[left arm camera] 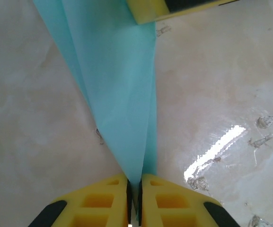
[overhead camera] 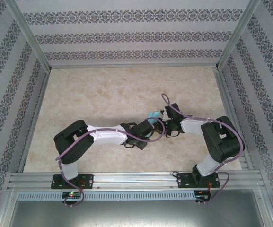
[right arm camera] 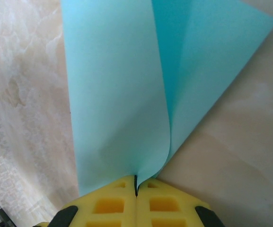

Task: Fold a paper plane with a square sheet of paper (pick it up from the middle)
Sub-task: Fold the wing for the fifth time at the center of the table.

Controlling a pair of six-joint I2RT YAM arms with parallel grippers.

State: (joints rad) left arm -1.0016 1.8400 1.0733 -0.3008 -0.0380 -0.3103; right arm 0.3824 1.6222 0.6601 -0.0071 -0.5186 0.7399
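Note:
The light turquoise-blue sheet of paper (overhead camera: 152,115) is folded and held up between both grippers over the middle of the table. My left gripper (left arm camera: 134,189) is shut on the folded paper (left arm camera: 117,85), which rises from its yellow fingers as a narrow wedge. My right gripper (right arm camera: 136,185) is shut on the paper (right arm camera: 122,99), whose layers bend over and fan out above its fingers. A yellow finger of the right gripper (left arm camera: 148,10) shows at the top of the left wrist view. In the top view the two grippers meet near the paper, left (overhead camera: 145,126) and right (overhead camera: 163,122).
The beige marbled table (overhead camera: 103,94) is fenced by an aluminium frame (overhead camera: 127,178) and patterned walls. Glossy glare and small marks (left arm camera: 221,146) lie on the surface right of the left gripper.

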